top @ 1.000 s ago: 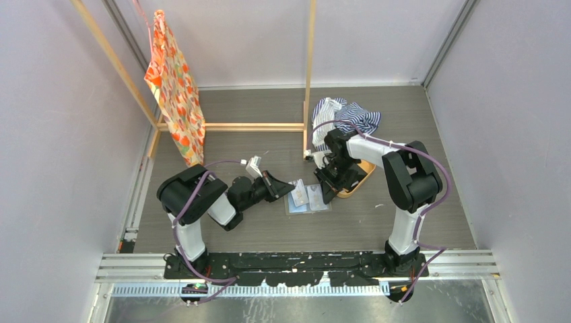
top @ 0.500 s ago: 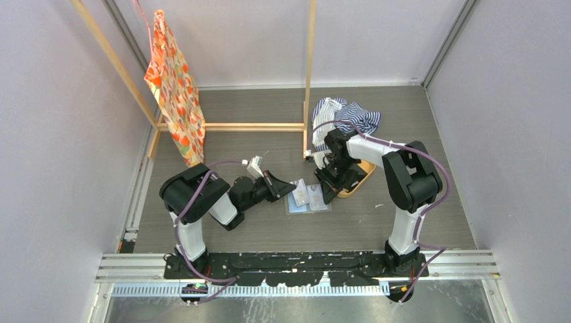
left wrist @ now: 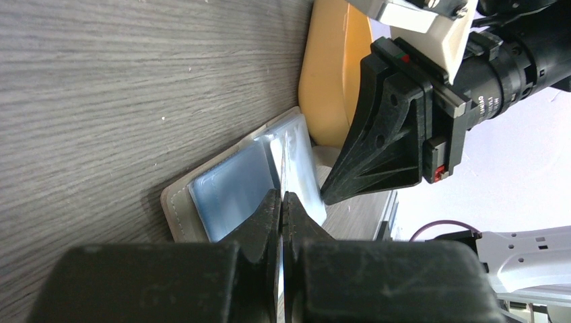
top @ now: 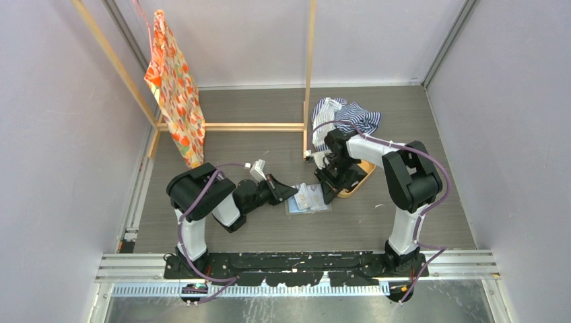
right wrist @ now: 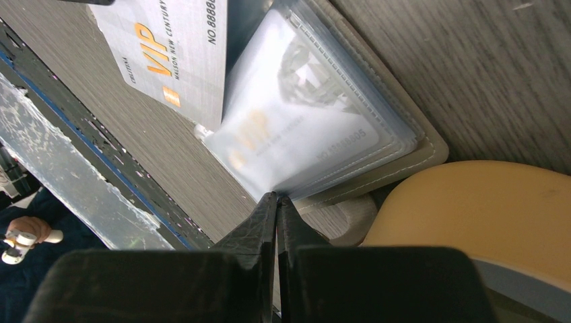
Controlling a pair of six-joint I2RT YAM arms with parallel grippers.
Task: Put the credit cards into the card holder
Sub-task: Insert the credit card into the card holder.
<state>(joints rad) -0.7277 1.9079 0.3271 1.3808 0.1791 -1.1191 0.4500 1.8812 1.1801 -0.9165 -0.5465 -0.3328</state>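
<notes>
The grey-taupe card holder point(top: 312, 206) lies open on the table, its clear sleeves showing in the left wrist view point(left wrist: 229, 192) and the right wrist view point(right wrist: 404, 145). My left gripper point(top: 293, 192) is shut on a pale credit card, seen edge-on point(left wrist: 286, 151). It holds the card at the sleeves; the card's "VIP" face point(right wrist: 172, 47) shows in the right wrist view. My right gripper point(top: 328, 194) is shut on the edge of a clear sleeve point(right wrist: 316, 101) and lifts it. Another card point(right wrist: 296, 138) sits inside a sleeve.
An oval orange-tan tray point(top: 364, 176) lies right behind the card holder, against my right gripper point(right wrist: 485, 215). A striped cloth point(top: 350, 118) lies at the back. A wooden frame point(top: 310, 74) with an orange patterned cloth point(top: 174, 87) stands at the back left.
</notes>
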